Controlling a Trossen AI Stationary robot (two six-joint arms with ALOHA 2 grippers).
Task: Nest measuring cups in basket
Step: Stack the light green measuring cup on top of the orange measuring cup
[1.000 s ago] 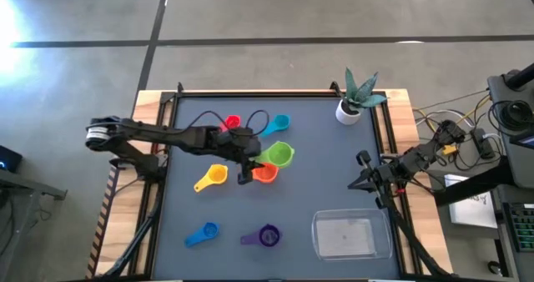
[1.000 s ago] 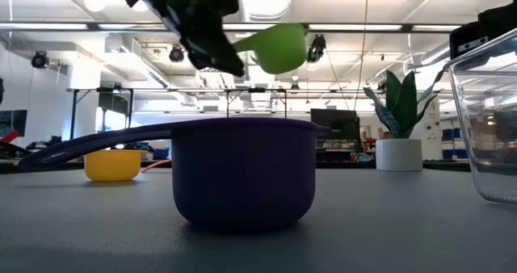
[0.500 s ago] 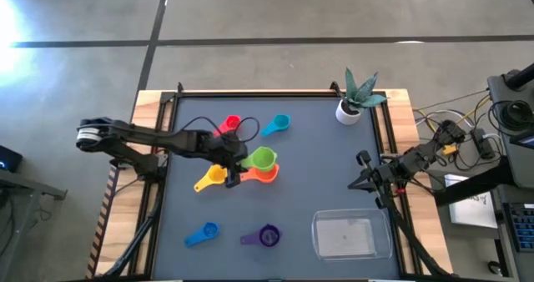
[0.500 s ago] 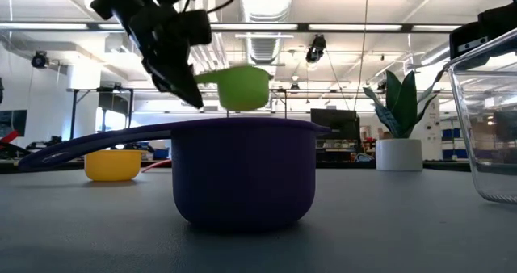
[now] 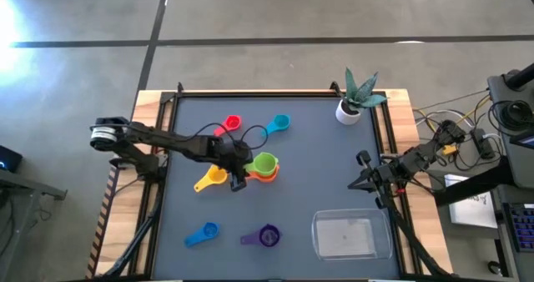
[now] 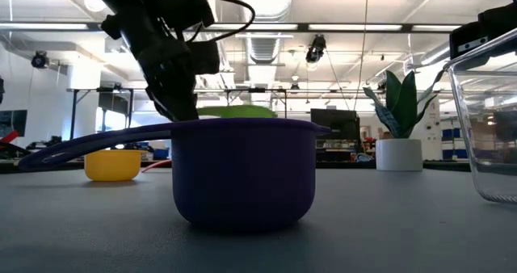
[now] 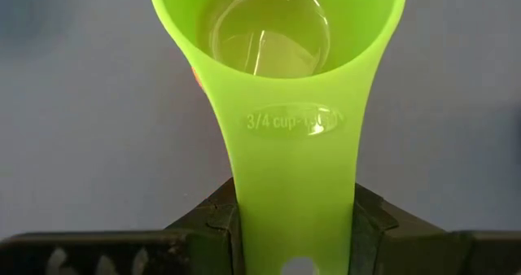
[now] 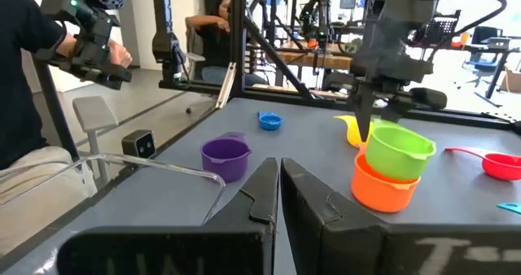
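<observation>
Two dark fingers (image 7: pixel 213 226) of the left gripper (image 5: pixel 238 178) squeeze the flat handle of the green cup (image 5: pixel 264 163), so the jaws are closed on it with just the handle between them. The handle has "3/4 cup" written on it. The green cup sits down inside the orange cup (image 5: pixel 270 174), and its rim sticks up above the orange one. The two cups are near the middle of the dark tabletop (image 5: pixel 334 182). The yellow cup (image 5: pixel 212 178) is just beside the left gripper, on the left arm's side. The red cup (image 5: pixel 229 123) and the light blue cup (image 5: pixel 277 124) lie farther back, well apart from each other. The blue cup (image 5: pixel 203 234) and the purple cup (image 5: pixel 266 235) lie near the front edge. The clear basket (image 5: pixel 351 235) sits in the front corner on the right arm's side, with no cups in it. A small white pot with a plant (image 5: pixel 354 101) stands in the back corner on that same side. The right gripper (image 5: pixel 364 182) waits by the right edge of the tabletop, with its jaws pressed together and holding nothing. A person (image 8: pixel 213 24) sits in the room behind the tabletop.
</observation>
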